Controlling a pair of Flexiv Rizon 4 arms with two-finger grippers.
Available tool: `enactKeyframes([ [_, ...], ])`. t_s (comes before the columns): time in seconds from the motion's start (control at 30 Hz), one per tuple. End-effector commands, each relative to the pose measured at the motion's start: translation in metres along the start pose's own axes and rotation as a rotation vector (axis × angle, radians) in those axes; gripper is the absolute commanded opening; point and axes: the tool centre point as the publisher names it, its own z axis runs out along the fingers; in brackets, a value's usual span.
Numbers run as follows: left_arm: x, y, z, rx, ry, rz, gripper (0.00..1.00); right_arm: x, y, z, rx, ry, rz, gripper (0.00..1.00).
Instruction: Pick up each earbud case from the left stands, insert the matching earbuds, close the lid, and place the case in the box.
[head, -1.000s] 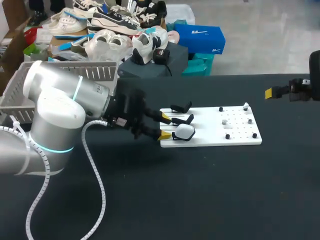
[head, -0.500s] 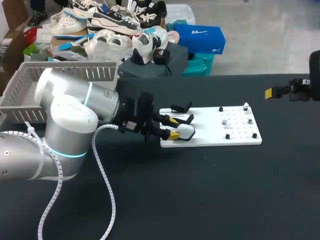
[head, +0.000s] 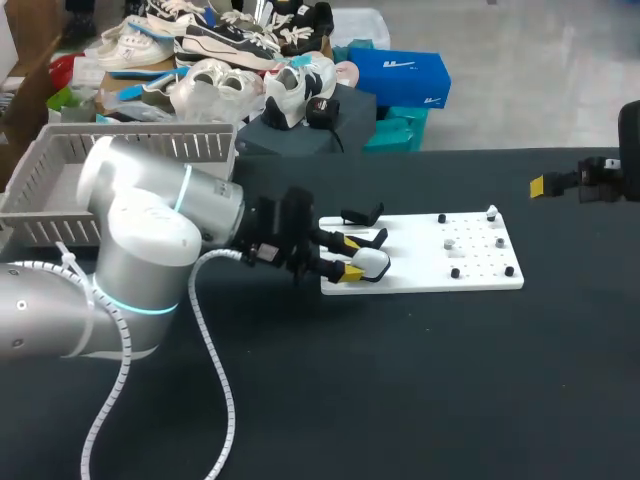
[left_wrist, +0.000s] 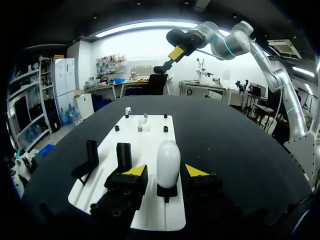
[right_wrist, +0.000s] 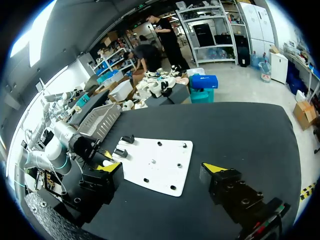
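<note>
A white earbud case (head: 371, 263) stands on the nearest black stand at the left end of the white plate (head: 430, 270). My left gripper (head: 349, 257) reaches in from the left with its yellow tips on either side of the case's near end. In the left wrist view the case (left_wrist: 168, 161) stands upright between the fingers of the left gripper (left_wrist: 165, 171), with a narrow gap on each side, so it is open. Two empty black stands (left_wrist: 124, 156) (left_wrist: 91, 152) are beside it. Small earbuds (head: 450, 243) sit on the plate's right half. My right gripper (right_wrist: 164, 168) is open, far off to the right.
A grey slatted basket (head: 60, 170) stands at the table's back left, behind my left arm. My right gripper (head: 540, 186) hovers near the table's far right edge. Bare black tabletop (head: 400, 380) lies in front of the plate.
My left gripper has slid right along the plate until its tips flank the white case, and its fingers have drawn closer together. The right arm has kept still.
</note>
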Motion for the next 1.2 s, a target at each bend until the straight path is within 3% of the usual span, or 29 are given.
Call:
enactKeyframes([
  [0.03, 0.000, 0.005, 0.004, 0.001, 0.001, -0.003, 0.48, 0.000, -0.002, 0.001, -0.006, 0.000, -0.002, 1.00],
  [0.8, -0.001, 0.002, 0.005, 0.006, -0.004, -0.006, 0.34, 0.000, -0.002, 0.001, -0.006, 0.000, -0.002, 1.00],
  [0.83, -0.001, 0.002, 0.005, 0.006, -0.005, -0.006, 0.32, 0.000, -0.002, 0.001, -0.006, 0.000, -0.002, 1.00],
  [0.93, -0.001, 0.001, 0.003, 0.004, -0.010, -0.004, 0.00, 0.000, -0.002, 0.001, -0.006, 0.000, -0.002, 1.00],
  [1.2, -0.009, -0.001, -0.009, 0.010, -0.050, -0.010, 0.00, 0.000, -0.002, 0.001, -0.006, 0.000, -0.002, 1.00],
])
